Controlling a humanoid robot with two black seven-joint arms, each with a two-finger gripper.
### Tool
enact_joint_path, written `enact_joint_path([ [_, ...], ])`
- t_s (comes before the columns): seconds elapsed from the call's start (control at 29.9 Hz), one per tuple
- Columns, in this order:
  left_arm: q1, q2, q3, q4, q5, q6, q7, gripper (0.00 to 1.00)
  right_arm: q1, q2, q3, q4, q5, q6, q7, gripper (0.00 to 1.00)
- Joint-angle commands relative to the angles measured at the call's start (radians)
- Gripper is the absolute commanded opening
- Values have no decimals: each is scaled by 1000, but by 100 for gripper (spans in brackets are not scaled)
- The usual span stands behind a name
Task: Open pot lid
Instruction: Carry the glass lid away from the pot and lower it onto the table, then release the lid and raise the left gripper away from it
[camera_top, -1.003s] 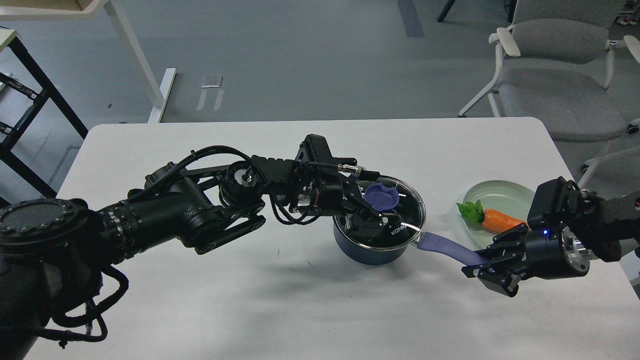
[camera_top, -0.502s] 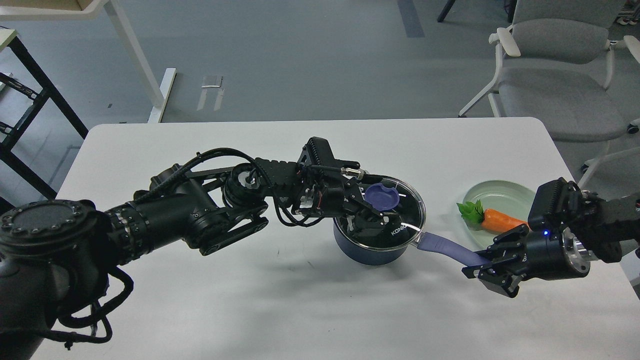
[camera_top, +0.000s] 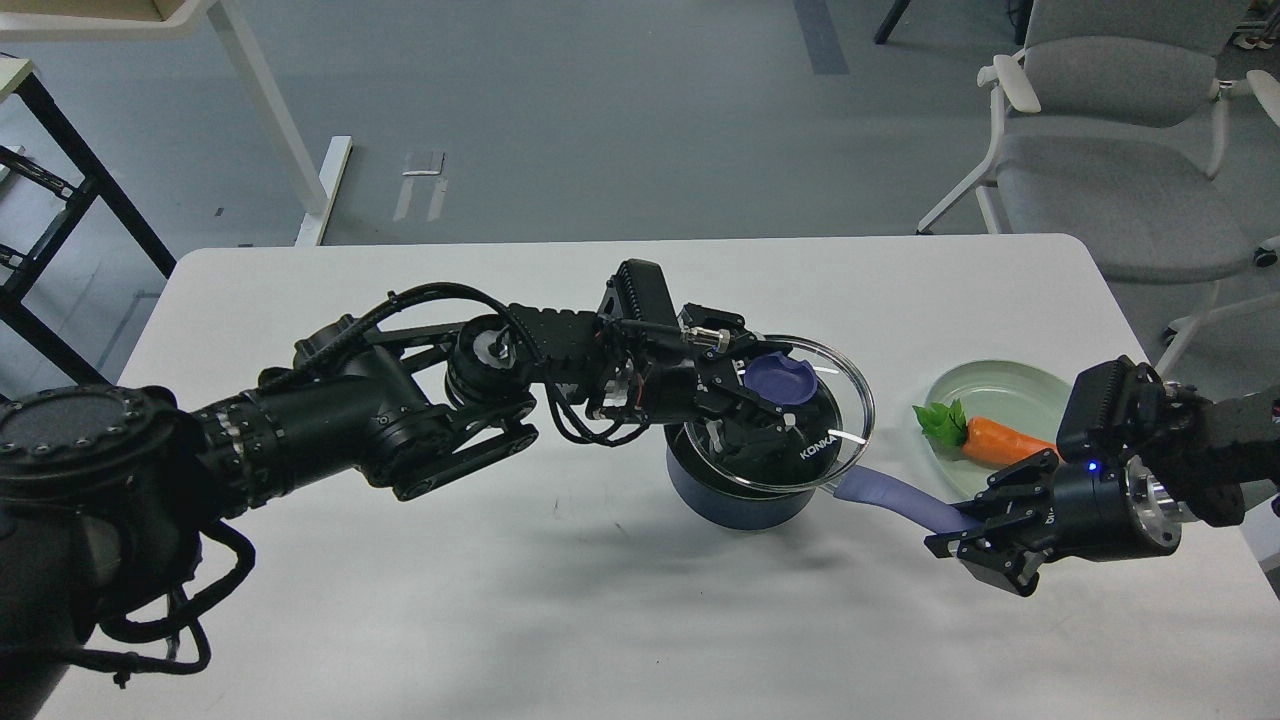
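A dark blue pot stands at the middle of the white table. Its long purple-blue handle points right. The glass lid with a purple knob is tilted and raised off the pot's rim. My left gripper is shut on the lid knob and holds the lid above the pot. My right gripper is shut on the end of the pot handle.
A pale green plate with a toy carrot lies right of the pot, just behind my right gripper. A grey chair stands beyond the table's far right corner. A white desk leg stands at the far left.
The lid has come up off the pot and shifted right, now tilted, with my left gripper holding its knob. The right gripper has stayed on the handle.
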Motion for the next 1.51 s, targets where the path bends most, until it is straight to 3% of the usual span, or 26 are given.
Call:
enact_joint_path([
  [0.0, -5, 129, 1, -69, -31, 2, 0, 36, 1, -4, 0, 1, 0, -1, 0, 35],
  [0.23, 57, 418, 5, -196, -63, 11, 0, 37, 1, -2, 2, 1, 0, -7, 0, 35],
  [0.57, 290, 617, 5, -197, -62, 199, 0, 39, 2, -2, 3, 1, 0, -7, 0, 35],
  [0.77, 402, 645, 7, -186, -51, 313, 0, 40, 2, 1, 2, 1, 0, -7, 0, 35],
  [1.0, 448, 625, 7, -114, -14, 383, 0, 41, 2, 4, 2, 1, 0, -7, 0, 35],
  [1.24, 451, 598, 34, -63, 6, 383, 0, 41, 2, 4, 2, 0, 0, -7, 0, 35],
  [1.47, 449, 588, 50, -43, 4, 383, 0, 48, 2, 4, 0, 1, 0, -7, 0, 35],
])
